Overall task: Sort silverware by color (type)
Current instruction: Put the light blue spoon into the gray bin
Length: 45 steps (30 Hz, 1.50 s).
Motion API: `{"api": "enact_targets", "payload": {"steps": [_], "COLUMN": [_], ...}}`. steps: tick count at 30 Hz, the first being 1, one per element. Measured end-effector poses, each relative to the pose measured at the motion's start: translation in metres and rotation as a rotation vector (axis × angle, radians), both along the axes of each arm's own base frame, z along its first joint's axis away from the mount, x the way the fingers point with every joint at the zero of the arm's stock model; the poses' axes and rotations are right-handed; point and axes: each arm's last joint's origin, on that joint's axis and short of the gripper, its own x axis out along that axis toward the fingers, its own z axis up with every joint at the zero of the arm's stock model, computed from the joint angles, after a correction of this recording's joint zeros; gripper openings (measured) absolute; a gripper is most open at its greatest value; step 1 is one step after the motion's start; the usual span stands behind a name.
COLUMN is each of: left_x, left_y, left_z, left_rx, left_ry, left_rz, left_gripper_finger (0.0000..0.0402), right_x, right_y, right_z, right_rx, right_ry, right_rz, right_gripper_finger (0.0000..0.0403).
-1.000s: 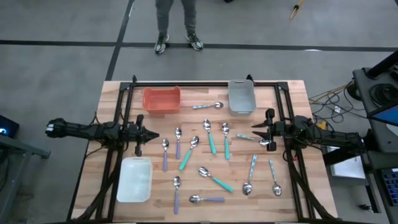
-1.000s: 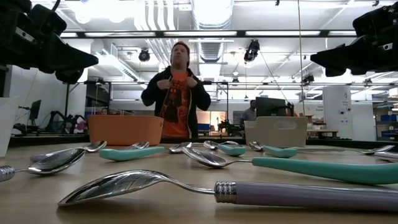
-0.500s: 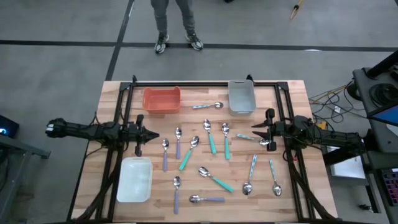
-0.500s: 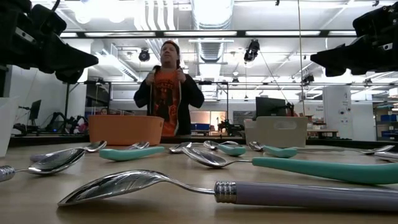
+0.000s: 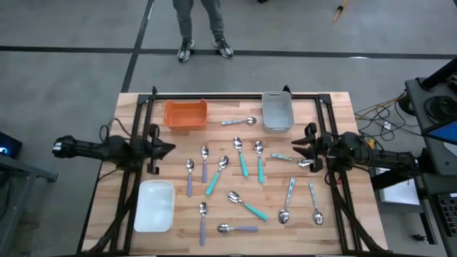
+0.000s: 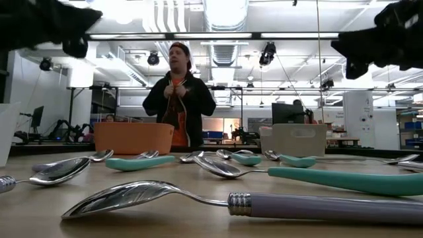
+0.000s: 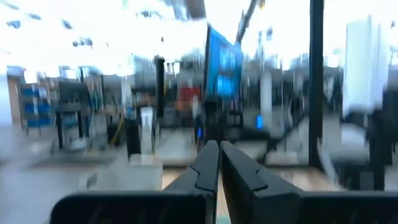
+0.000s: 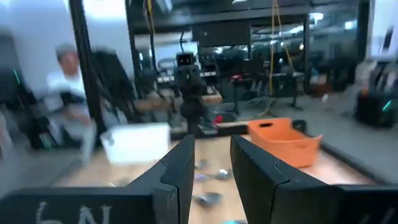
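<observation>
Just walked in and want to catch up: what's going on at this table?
Nothing is being handled yet. A dozen or so spoons lie loose on the wooden table, with teal, purple and pale handles. The orange tray, grey tray and white tray look empty. The left gripper hangs shut at the table's left side; the right gripper, slightly open, hangs at the right. Neither holds anything. A person stands beyond the far edge.

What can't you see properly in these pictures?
- Left wrist view: motion blur hides the table past the shut left gripper.
- Right wrist view: spoons past the right gripper are blurred, colours unclear.
- Low view: the orange tray wall hides its inside.
</observation>
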Motion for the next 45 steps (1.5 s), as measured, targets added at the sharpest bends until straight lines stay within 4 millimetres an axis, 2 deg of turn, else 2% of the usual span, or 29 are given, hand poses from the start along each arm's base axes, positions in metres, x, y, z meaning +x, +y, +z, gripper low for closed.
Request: {"api": "enact_targets", "payload": {"steps": [5, 9, 11, 22, 37, 45], "left_x": [-0.007, -0.01, -0.01, -0.006, -0.006, -0.006], "left_y": [0.001, 0.001, 0.001, 0.001, 0.001, 0.001], "left_z": [0.015, 0.02, 0.02, 0.014, 0.013, 0.013], "left_rx": [-0.023, -0.058, -0.079, -0.066, -0.054, -0.051], "left_ry": [-0.171, -0.226, -0.23, -0.157, -0.15, -0.145], "left_rz": [0.001, -0.012, -0.022, -0.019, -0.015, -0.014], "left_gripper_finger": [0.0, 0.0, 0.0, 0.0, 0.0, 0.0], "right_x": [-0.001, -0.001, 0.0, 0.009, 0.059, 0.08], "right_y": [-0.001, -0.001, -0.001, -0.003, -0.011, -0.014], "right_z": [0.007, 0.011, 0.012, 0.048, 0.071, 0.068], "right_rx": [0.134, 0.201, 0.235, 0.337, 0.585, 0.664], "right_ry": [-0.076, -0.112, -0.1, -0.08, 0.369, 0.594], "right_rz": [-0.005, 0.013, 0.02, 0.029, -0.057, -0.126], "right_gripper_finger": [0.0095, 0.0095, 0.0095, 0.0095, 0.0095, 0.0095]}}
